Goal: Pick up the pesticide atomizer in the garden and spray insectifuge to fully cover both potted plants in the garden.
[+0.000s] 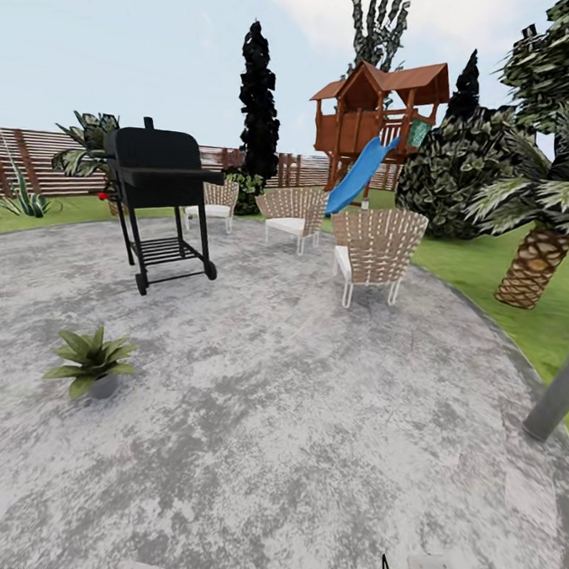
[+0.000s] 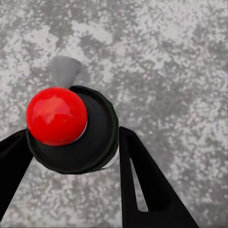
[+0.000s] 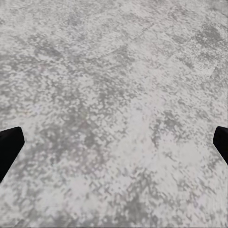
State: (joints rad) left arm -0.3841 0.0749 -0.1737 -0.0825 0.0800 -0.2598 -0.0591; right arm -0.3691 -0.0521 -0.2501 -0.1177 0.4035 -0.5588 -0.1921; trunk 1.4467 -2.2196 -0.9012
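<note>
On the round mottled grey paving (image 1: 293, 420) one potted plant (image 1: 92, 362) stands toward the left, a low rosette of broad green leaves in a small grey pot, with open paving all around it. Beyond it stands a black grill (image 1: 159, 201) on wheels, and further back three wicker chairs (image 1: 372, 252) are grouped near the paving's far edge. A wooden playhouse (image 1: 379, 113) with a blue slide (image 1: 360, 175) rises behind them, before a brown slatted fence (image 1: 31, 164). A scaly-trunked palm (image 1: 534, 266) stands on the lawn (image 1: 487, 280) at the right, and a grey post (image 1: 555, 398) leans at that edge.

The left wrist view shows the left end effector (image 2: 71, 156) closed around the pesticide atomizer (image 2: 71, 126), its dark round body topped by a glossy red ball, held above the paving. The right wrist view shows the right end effector (image 3: 114, 145) spread wide, its dark fingertips (image 3: 9, 145) at opposite edges over bare paving.
</note>
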